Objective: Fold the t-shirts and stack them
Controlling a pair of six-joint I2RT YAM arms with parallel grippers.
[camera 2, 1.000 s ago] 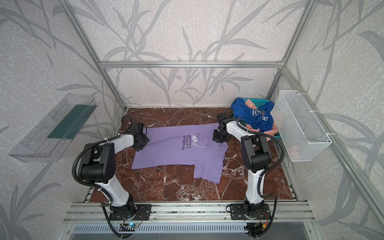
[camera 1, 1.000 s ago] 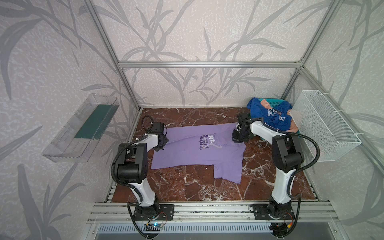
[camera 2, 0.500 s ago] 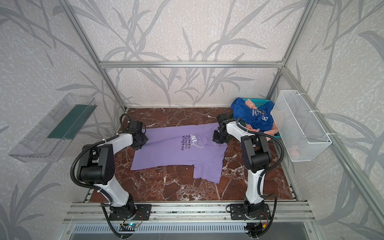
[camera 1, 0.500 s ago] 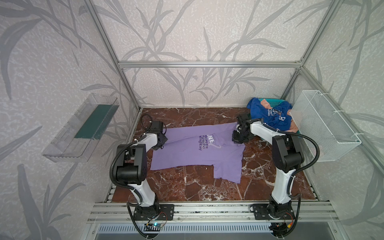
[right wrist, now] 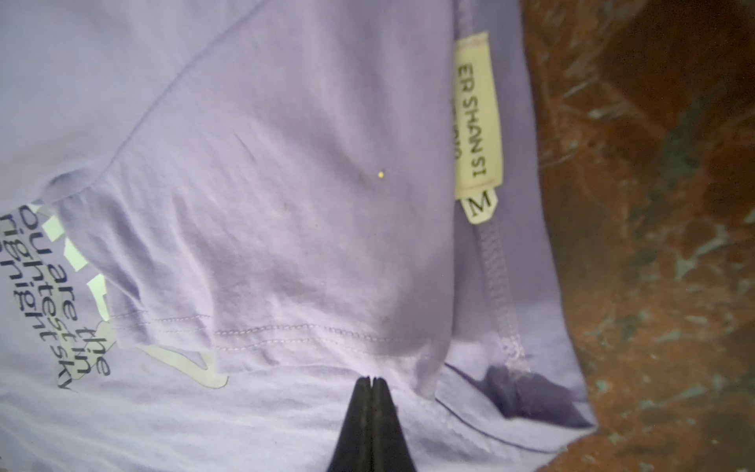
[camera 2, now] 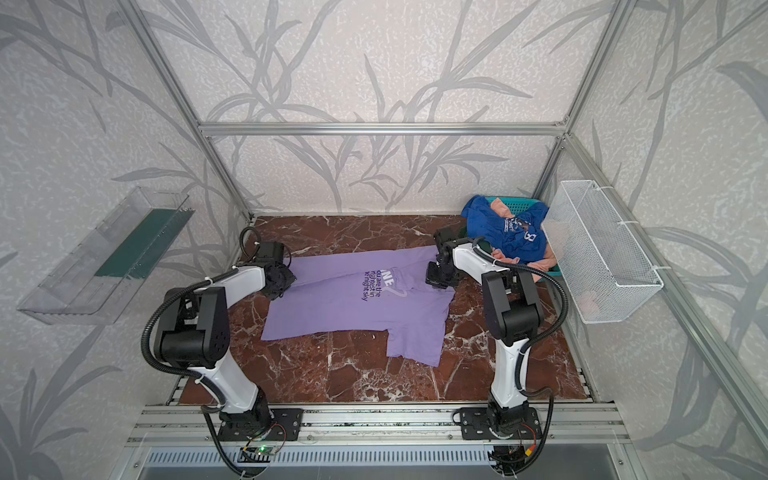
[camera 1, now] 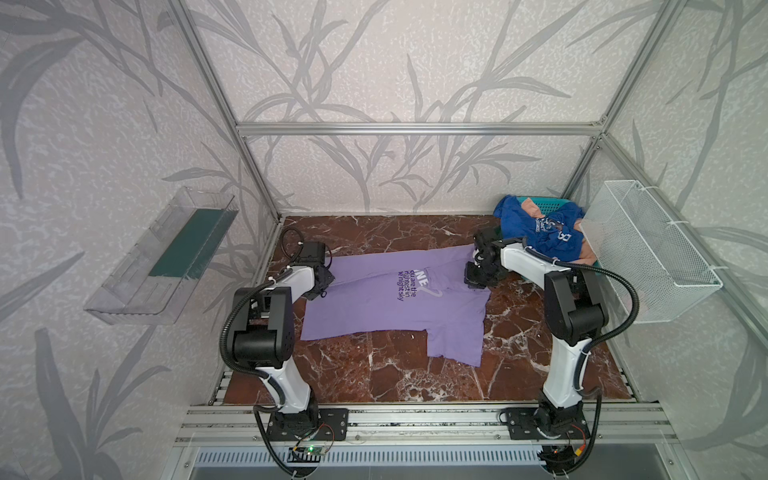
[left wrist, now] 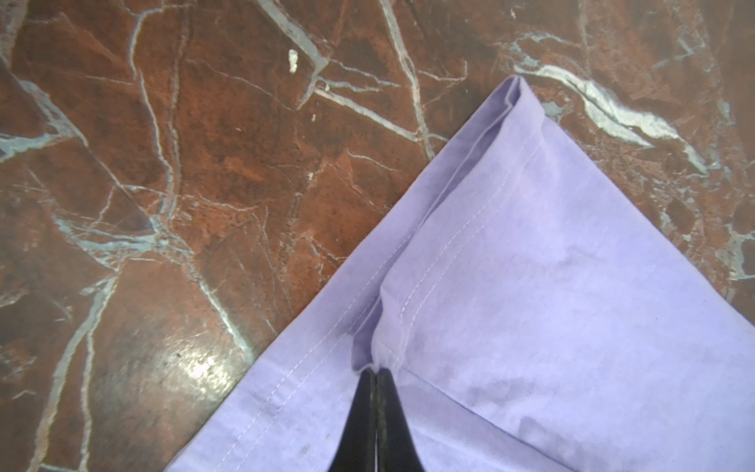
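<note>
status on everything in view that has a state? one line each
purple shirt: flat on the table, far edge folded over, one sleeve sticking out
blue shirt: crumpled, heaped on the basket
peach shirt: crumpled under the blue shirt
left end effector: shut, pinching the purple shirt's hem
right end effector: shut, tips on the purple shirt

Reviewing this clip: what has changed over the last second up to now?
Nothing visibly moved. The left end effector stays shut on the hem of the lavender-purple cloth t-shirt, and the right end effector stays shut at its collar end. The shirt lies as before.
</note>
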